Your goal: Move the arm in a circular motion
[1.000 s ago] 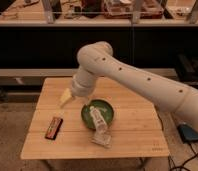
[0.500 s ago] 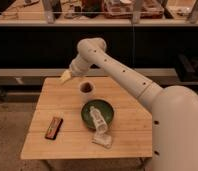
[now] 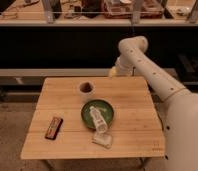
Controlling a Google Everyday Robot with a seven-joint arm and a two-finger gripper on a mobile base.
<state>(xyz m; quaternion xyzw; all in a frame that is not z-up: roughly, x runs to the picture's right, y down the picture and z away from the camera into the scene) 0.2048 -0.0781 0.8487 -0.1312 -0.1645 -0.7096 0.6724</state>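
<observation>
Cream-white arm (image 3: 152, 75) now reaching right of the brown cup (image 3: 86, 88), no longer left of it, gripper (image 3: 113, 73) at the table's (image 3: 137, 125) far edge, its state impossible to tell, green bowl (image 3: 86, 112) holding a tipped clear bottle (image 3: 96, 117)

The arm (image 3: 157, 80) is seen in cream-white, dotted with small dark spots; its gripper (image 3: 113, 73) — pale yellowish — is held at the far edge of the table (image 3: 137, 132), which is coloured light honey wood. On it are shown a dark green bowl (image 3: 85, 115), a clear whitish bottle (image 3: 98, 120), a pale cup (image 3: 86, 88) with a dark brown inside, and a dark brown bar (image 3: 54, 127).
</observation>
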